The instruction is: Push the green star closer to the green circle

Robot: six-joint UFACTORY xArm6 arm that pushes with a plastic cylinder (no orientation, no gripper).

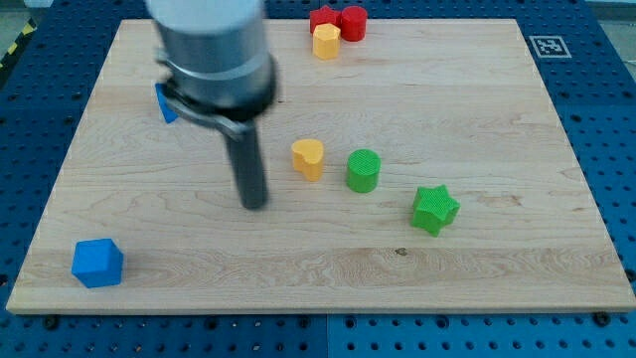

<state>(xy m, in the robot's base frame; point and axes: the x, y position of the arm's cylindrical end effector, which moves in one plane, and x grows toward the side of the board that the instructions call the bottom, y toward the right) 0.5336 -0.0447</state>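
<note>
The green star [435, 209] lies on the wooden board [497, 109], right of centre. The green circle [364, 170] stands a short way up and to the left of the star, with a gap between them. My tip [255, 205] rests on the board well to the left of both green blocks, left of and a little below the yellow block [308, 158]. The tip touches no block.
A yellow block sits just left of the green circle. Two red blocks [339, 20] and a second yellow block [326, 41] cluster at the view's top. A blue cube [97, 263] lies at the bottom left. Another blue block [165, 101] is partly hidden behind the arm.
</note>
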